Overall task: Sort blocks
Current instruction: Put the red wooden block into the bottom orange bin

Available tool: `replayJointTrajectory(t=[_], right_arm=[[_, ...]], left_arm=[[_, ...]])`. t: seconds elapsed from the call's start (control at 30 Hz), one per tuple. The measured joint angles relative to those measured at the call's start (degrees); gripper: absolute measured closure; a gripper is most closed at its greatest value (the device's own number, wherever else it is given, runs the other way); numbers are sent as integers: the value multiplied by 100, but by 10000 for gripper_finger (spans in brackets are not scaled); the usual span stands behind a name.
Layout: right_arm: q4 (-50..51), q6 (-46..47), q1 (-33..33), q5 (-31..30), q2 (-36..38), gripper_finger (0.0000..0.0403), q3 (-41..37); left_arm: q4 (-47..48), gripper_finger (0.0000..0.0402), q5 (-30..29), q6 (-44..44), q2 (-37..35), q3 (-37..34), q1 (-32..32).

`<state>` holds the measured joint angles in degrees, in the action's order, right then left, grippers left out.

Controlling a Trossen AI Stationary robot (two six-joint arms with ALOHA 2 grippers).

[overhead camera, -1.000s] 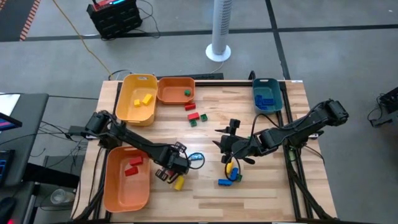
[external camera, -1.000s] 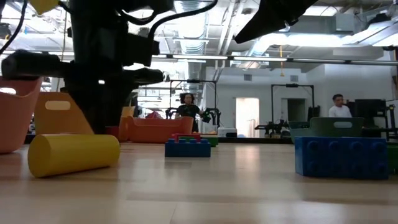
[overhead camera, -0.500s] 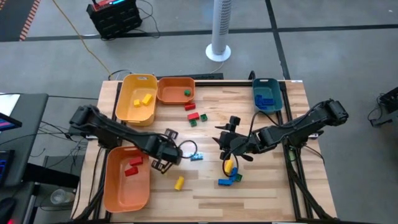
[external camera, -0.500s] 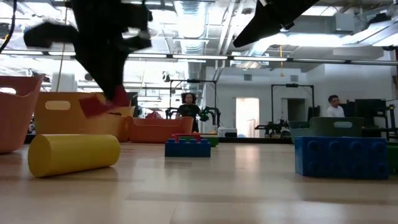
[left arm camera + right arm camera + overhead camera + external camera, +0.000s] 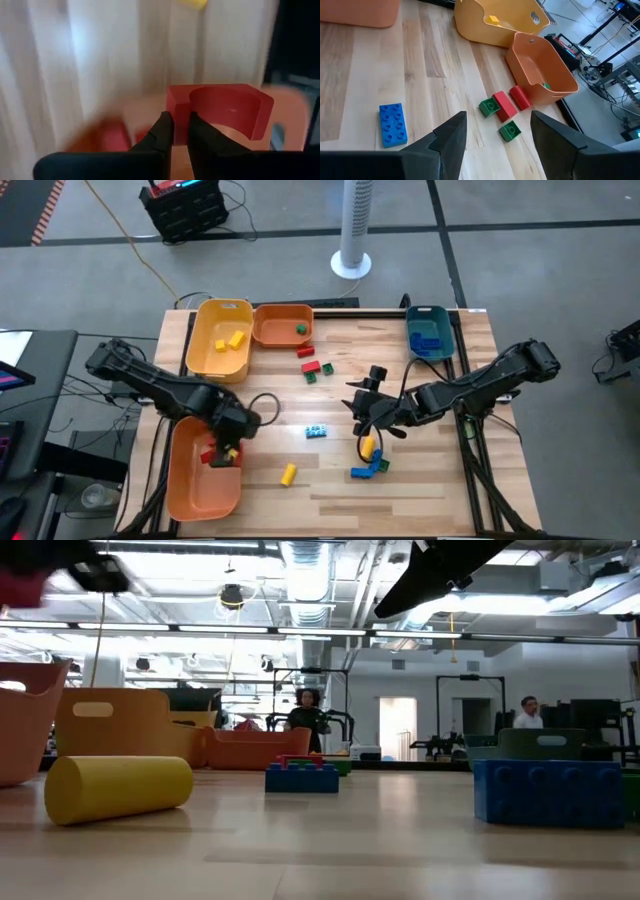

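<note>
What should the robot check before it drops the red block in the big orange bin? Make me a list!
1. Left gripper pinching the red block: ok, fingers shut on its edge.
2. Left gripper over the near orange bin: ok in the high view.
3. Red blocks already in that bin, so the colour matches: ok.
4. How high the block hangs above the bin floor: cannot tell.
5. Right gripper out of the way: ok, open near the table's middle by the yellow block.
6. Blocks left to sort: not ok, a yellow cylinder and a blue block lie on the table.
</note>
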<state>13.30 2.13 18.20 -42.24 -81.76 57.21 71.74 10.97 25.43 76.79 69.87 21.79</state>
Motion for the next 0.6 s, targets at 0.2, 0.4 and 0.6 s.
replayJointTrajectory(t=[0.2, 0.4, 0.6], right_arm=[[-1, -38, 2, 7, 0, 172, 0], [-25, -65, -25, 12, 0, 172, 0], [-48, -64, -31, 14, 0, 172, 0]], left_arm=[[1020, 361, -129, 1220, -72, -808, 342], [988, 299, -72, 1926, -67, -1624, 384], [1003, 236, 405, 1881, -67, -1734, 384]])
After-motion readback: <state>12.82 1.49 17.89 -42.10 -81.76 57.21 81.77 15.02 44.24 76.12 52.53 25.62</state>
